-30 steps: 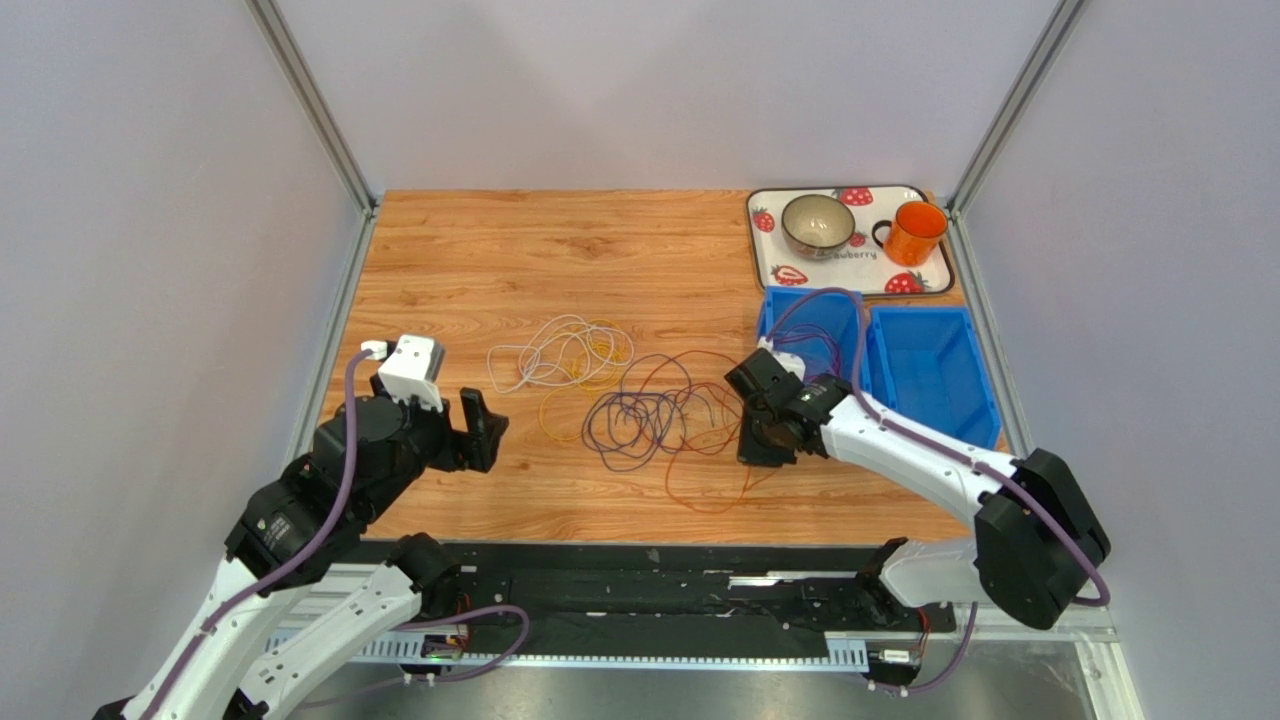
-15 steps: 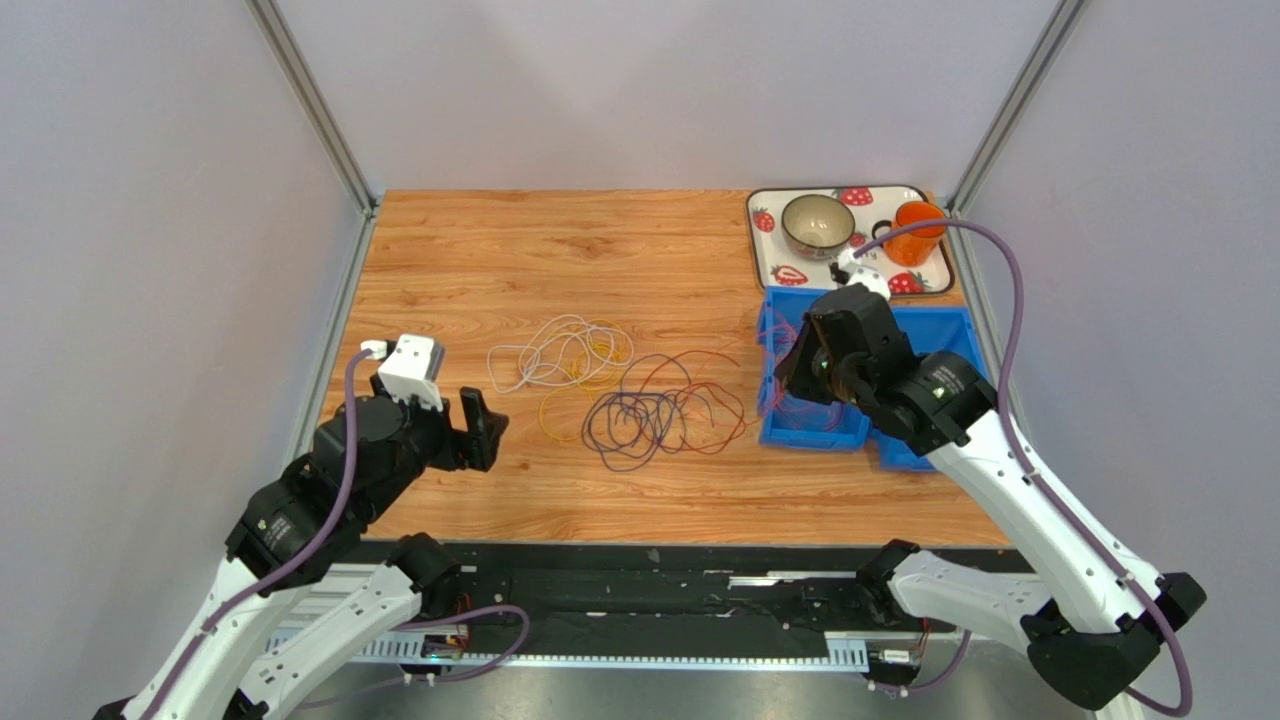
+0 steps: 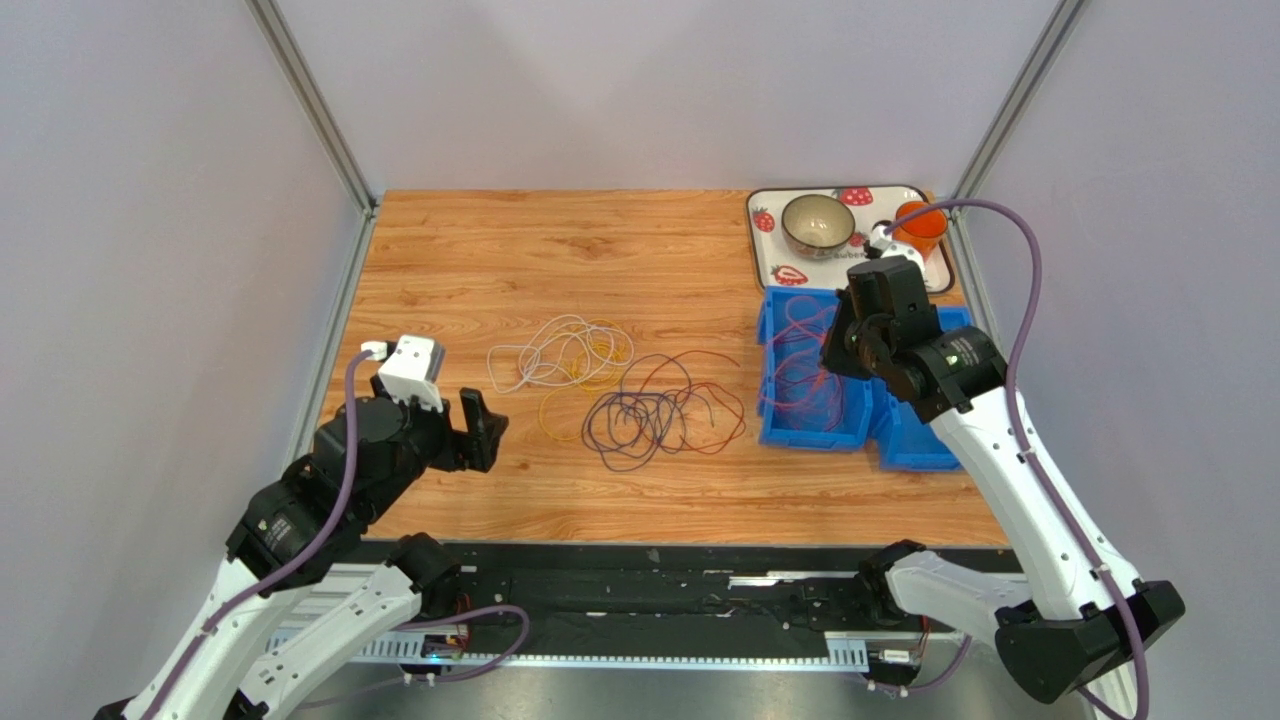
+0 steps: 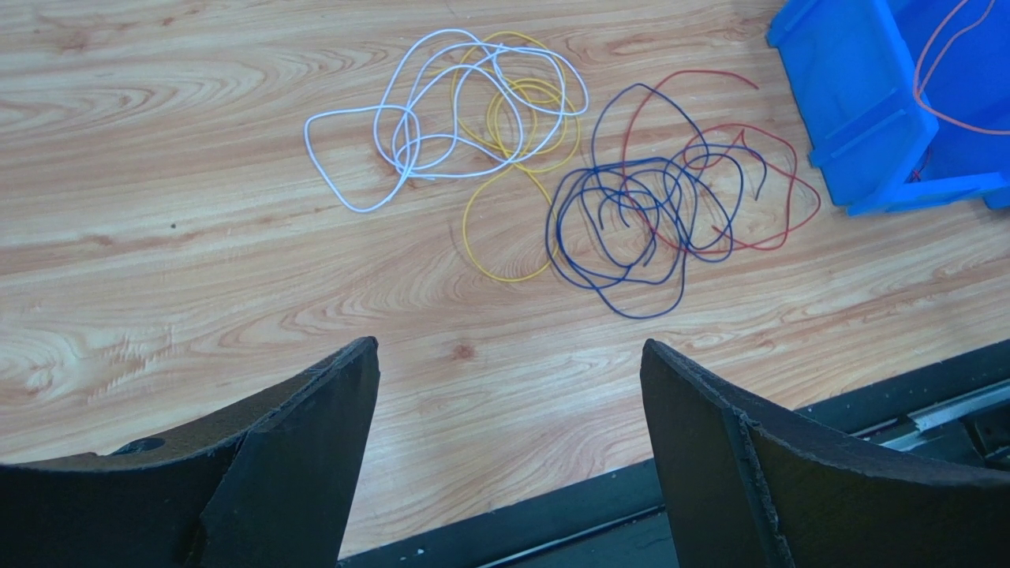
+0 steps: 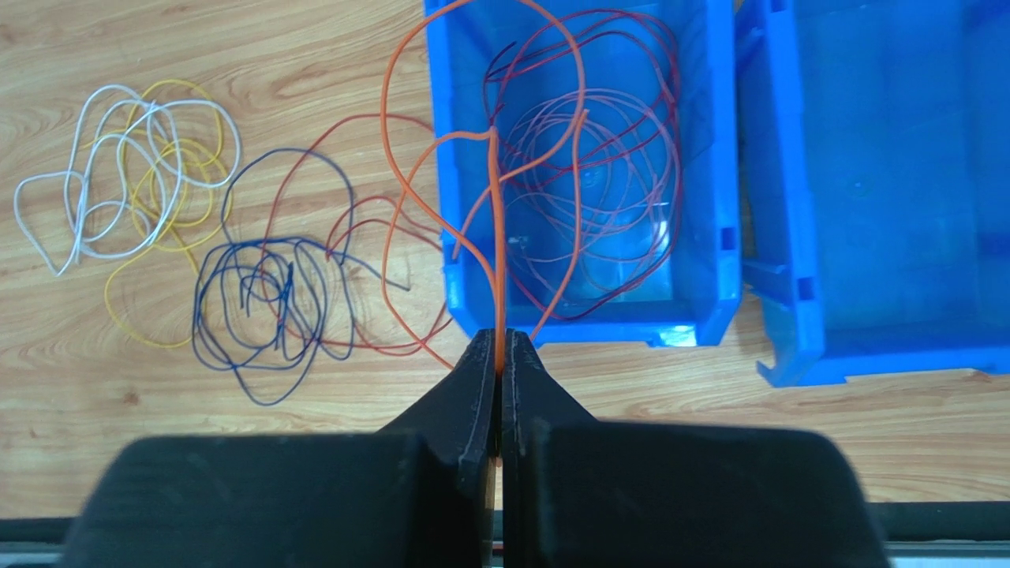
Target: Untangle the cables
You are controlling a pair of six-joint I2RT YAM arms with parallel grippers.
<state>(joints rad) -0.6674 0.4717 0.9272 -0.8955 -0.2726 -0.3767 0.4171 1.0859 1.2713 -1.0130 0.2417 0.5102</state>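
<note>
Where the cables [image 3: 649, 416] lie: white, yellow, purple and red loops piled mid-table on the wooden table [image 3: 496, 255].
Orange cable [image 5: 498, 237]: hanging over the left bin.
Left blue bin [image 5: 720, 178]: right of the pile, thin red loops inside.
Right blue bin [image 5: 877, 178]: just beside it.
Right gripper [image 5: 499, 355]: pinched tight on the orange cable.
Left gripper [image 4: 510, 355]: spread wide, holding nothing, near left.

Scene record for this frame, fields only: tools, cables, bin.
left tool: open, holding nothing, above table
right tool: shut on orange cable, above left blue bin
orange cable: loops hang over the bin and its left wall
in bin: thin red cables
on table: white cable and yellow cable overlapping; purple cable and red cable tangled
</note>
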